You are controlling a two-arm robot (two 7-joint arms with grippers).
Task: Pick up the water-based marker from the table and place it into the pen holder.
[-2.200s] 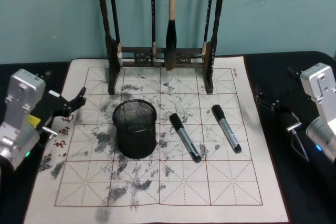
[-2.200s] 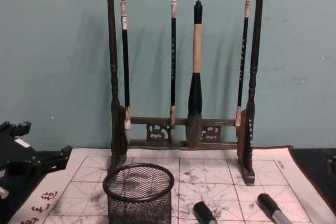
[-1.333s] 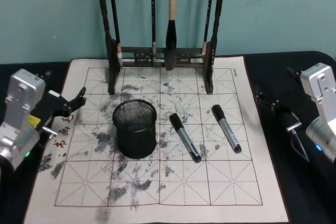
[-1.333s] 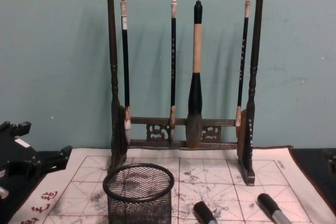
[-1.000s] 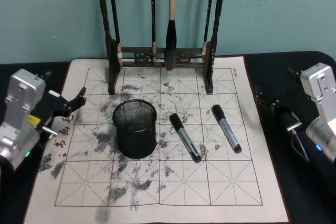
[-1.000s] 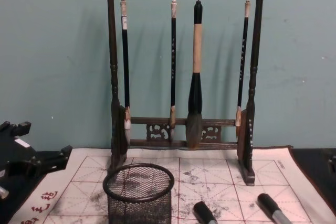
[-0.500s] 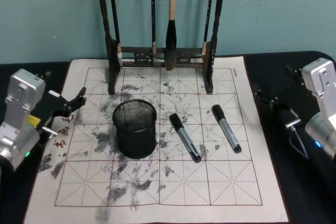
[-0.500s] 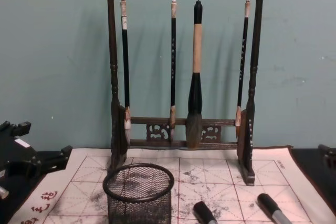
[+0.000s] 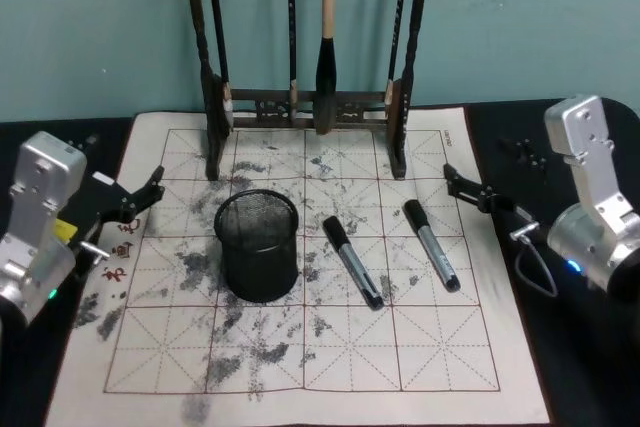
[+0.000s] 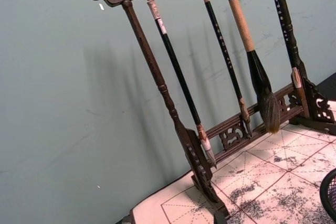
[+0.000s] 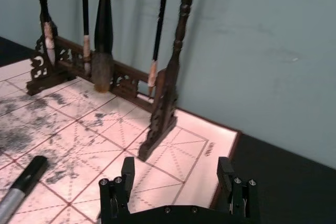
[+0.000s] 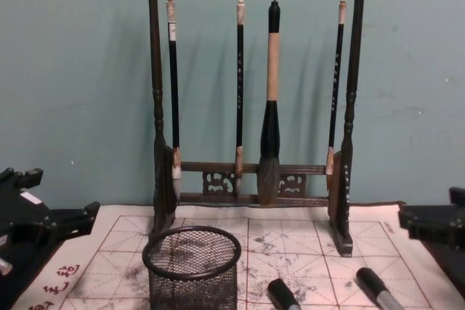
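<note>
Early reach stage, nothing gripped yet. Two markers lying flat on the mat [image 9: 330, 367], side by side without touching: the right marker [image 9: 431, 245] nearest the right tool [image 9: 463, 185], the middle marker [image 9: 352, 261] just right of the pen holder [image 9: 258, 245]. Right tool poised at the mat's right edge, fingers spread apart and empty, pointing in toward the right marker. Left tool [image 9: 143, 197] parked off the mat's left edge, fingers likewise apart, holding nothing. Next, most likely: swing over the right marker, turn the fingers across its barrel, descend, close at mid-length, then lift and tip it upright over the holder's mouth. Slim round barrels, grey with black caps, smooth and probably prone to roll or slip. Holder a black wire-mesh cylinder with a solid round rim, open-topped, probably light enough to shift if knocked. Beneath, pale ink-blotched felt ruled in red squares on a black table [image 9: 590, 387]; behind, a dark carved wooden brush rack [image 9: 305, 103] hung with brushes.
</note>
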